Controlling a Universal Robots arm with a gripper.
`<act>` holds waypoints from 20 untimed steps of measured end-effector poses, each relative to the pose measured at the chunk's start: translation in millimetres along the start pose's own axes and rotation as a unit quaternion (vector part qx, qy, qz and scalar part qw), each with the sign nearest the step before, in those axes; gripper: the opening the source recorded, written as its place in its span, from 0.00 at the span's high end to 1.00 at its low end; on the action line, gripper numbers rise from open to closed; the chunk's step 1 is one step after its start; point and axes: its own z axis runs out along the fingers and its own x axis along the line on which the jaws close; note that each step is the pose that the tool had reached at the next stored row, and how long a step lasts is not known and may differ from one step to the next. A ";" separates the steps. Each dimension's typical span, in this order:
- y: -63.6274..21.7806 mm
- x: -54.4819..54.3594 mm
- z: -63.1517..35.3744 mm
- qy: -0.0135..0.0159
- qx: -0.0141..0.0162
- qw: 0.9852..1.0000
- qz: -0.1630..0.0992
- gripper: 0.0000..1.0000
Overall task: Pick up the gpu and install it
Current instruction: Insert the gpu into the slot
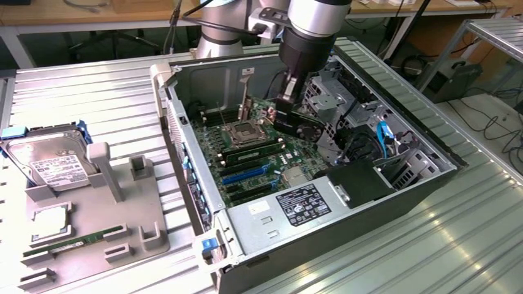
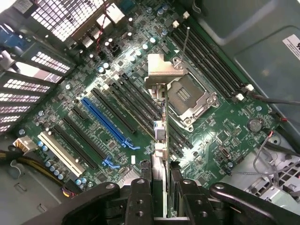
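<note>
The gpu [image 1: 301,124] is a dark card with a black cooler and a silver end bracket [image 1: 244,103]. It hangs inside the open computer case [image 1: 188,153], above the green motherboard [image 1: 257,162]. My gripper [image 1: 288,104] comes down from above and is shut on its upper edge. In the wrist view the gpu [image 2: 161,112] shows edge-on between my two black fingers [image 2: 140,197]. Its bracket [image 2: 161,70] points toward the rear of the case. The card runs over the black slots beside the processor socket [image 2: 190,96]. Whether it touches a slot I cannot tell.
A blue slot [image 2: 105,119] and a white slot [image 2: 61,152] lie beside the black ones. The power supply [image 1: 302,205] and drive cage [image 1: 327,98] crowd the case. On the exterior view's left a grey fixture [image 1: 98,220] holds a hard drive [image 1: 49,162], a processor [image 1: 51,223] and a memory stick [image 1: 73,240].
</note>
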 end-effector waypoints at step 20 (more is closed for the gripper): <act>0.0 0.0 0.0 0.003 -0.003 0.995 -0.097 0.73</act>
